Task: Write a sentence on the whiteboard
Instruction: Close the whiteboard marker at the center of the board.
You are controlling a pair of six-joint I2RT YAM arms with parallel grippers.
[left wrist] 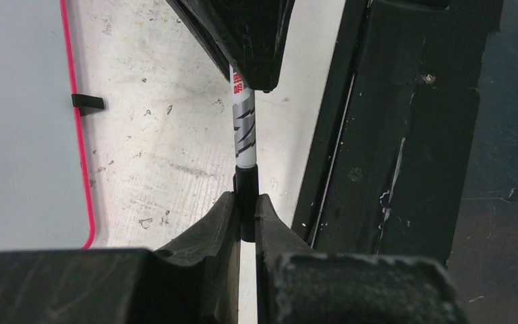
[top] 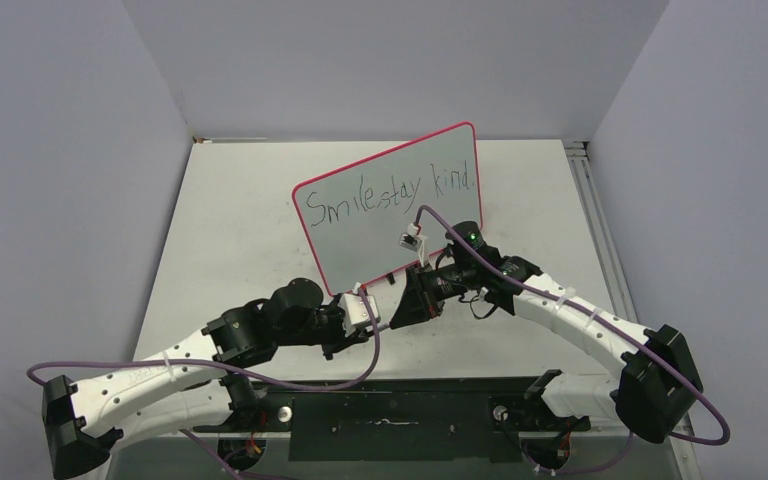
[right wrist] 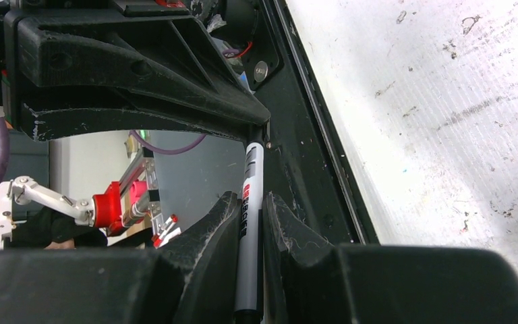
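Whiteboard (top: 360, 255) sits just beyond both claws, handwritten "Smile stay kind." Left gripper (left wrist: 246, 206) pinches the marker (left wrist: 244, 128) by its black end. Right gripper (right wrist: 251, 209) pinches the grey barrel. The barrel's red label print is too small to read.

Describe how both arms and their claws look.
The left arm and right arm have white shells and black joints; a purple cable runs along each. The left claw and right claw are scuffed black plastic.
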